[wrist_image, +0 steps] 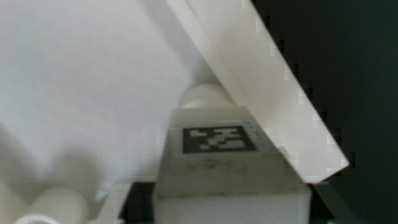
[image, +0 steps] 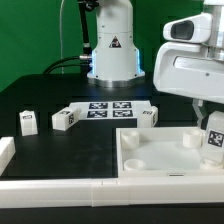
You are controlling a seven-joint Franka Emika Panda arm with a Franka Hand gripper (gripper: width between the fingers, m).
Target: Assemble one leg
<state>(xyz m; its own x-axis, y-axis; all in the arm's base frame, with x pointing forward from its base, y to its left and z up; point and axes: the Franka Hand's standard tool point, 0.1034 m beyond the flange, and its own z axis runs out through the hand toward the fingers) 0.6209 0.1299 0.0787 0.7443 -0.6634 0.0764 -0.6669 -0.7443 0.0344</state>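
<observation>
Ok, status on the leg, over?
Gripper shut on the leg. Leg upright at corner of white tray piece, exterior view's right; seating unclear. Nothing in the way.

Small white leg (image: pixel 213 137) (wrist_image: pixel 215 160), black-and-white tag on its side, upright, gripped between jaws, exterior view's right

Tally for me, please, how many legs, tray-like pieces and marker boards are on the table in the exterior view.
Legs: 4
Tray-like piece: 1
Marker board: 1
Total: 6
</observation>
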